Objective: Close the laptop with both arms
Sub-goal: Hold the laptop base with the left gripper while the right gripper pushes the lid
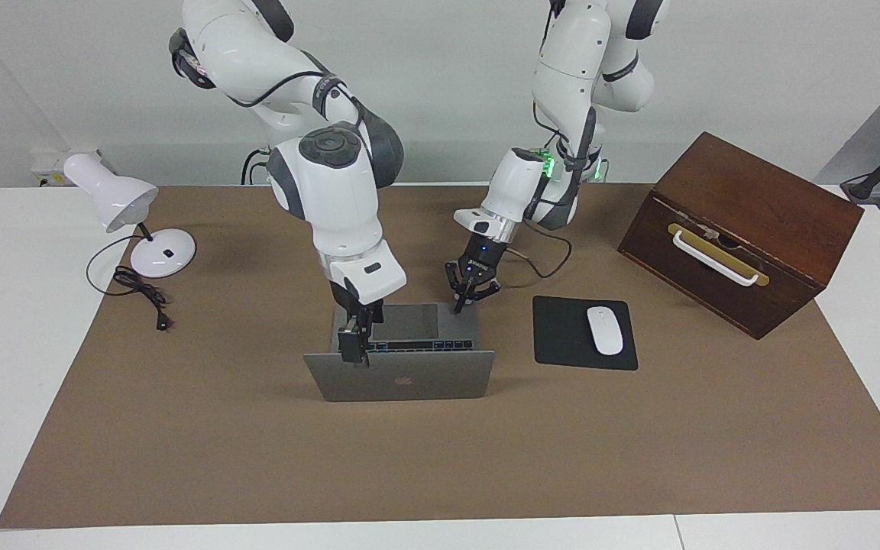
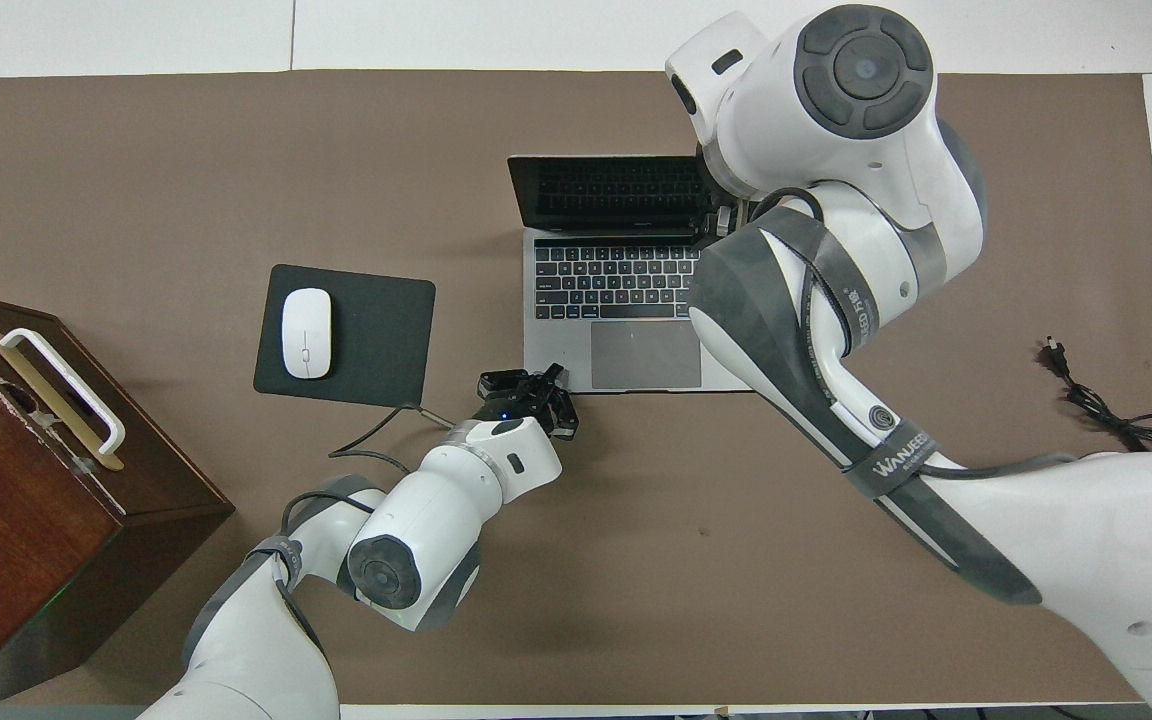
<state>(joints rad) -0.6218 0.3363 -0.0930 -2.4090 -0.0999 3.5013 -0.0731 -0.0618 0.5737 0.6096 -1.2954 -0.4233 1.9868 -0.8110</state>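
At laptop (image 1: 402, 367) near corner: left gripper (image 1: 458, 305) shut, pinning base | at lid edge: right gripper (image 1: 354, 353), fingers unreadable, placed to fold lid

Laptop (image 1: 400, 376): thin silver-grey metal, dark apple logo on lid, black keyboard, grey trackpad. State: open, lid raised steeply, screen dark and facing the robots. Pose: base flat and square on the brown table mat (image 1: 257, 458), hinge edge away from the robots. Location: middle of the mat, beside the black mouse pad (image 1: 566, 336), toward the right arm's end of the table from it.
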